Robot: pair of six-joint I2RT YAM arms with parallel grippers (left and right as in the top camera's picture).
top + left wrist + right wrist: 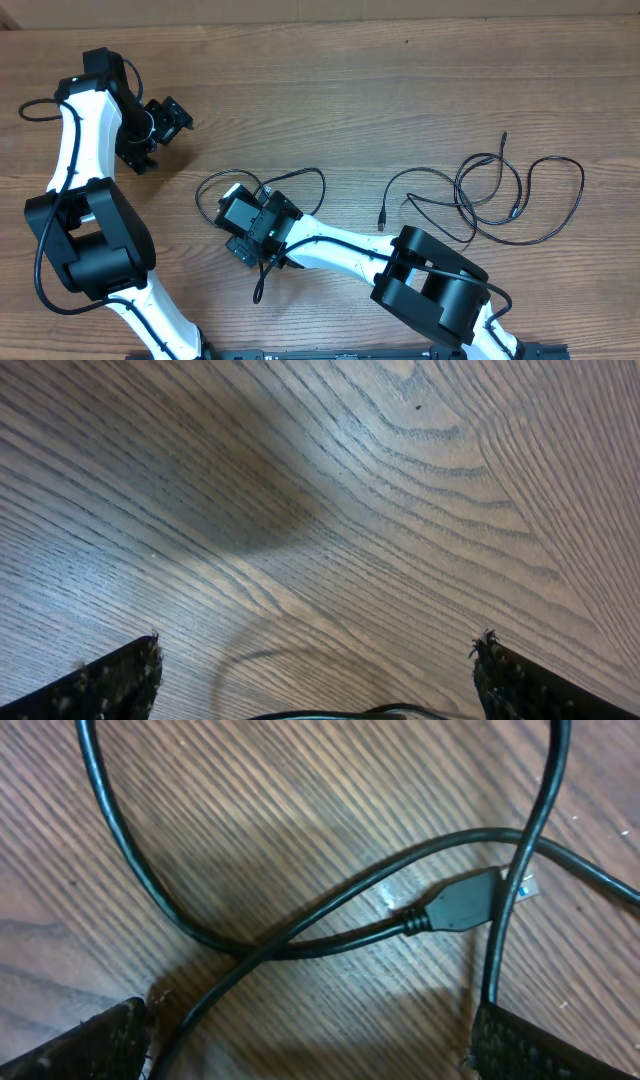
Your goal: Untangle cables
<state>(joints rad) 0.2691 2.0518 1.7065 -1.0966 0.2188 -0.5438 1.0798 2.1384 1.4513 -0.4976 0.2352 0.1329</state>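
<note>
Thin black cables lie in two groups on the wooden table. A small loop of cable (300,174) curls around my right gripper (238,222) at the table's middle. In the right wrist view this cable (300,935) crosses over itself, and its black plug (462,904) with a bluish tip lies flat on the wood. My right gripper (315,1042) is open just above it, one strand running past each finger. Loose overlapping loops of other cables (520,190) lie to the right. My left gripper (160,135) is at the far left, open (320,675) over bare wood.
One free plug end (381,216) of the right-hand cables lies near the right arm's forearm (340,245). The left arm's white link (75,140) stands along the table's left side. The table's far edge (320,18) runs across the top.
</note>
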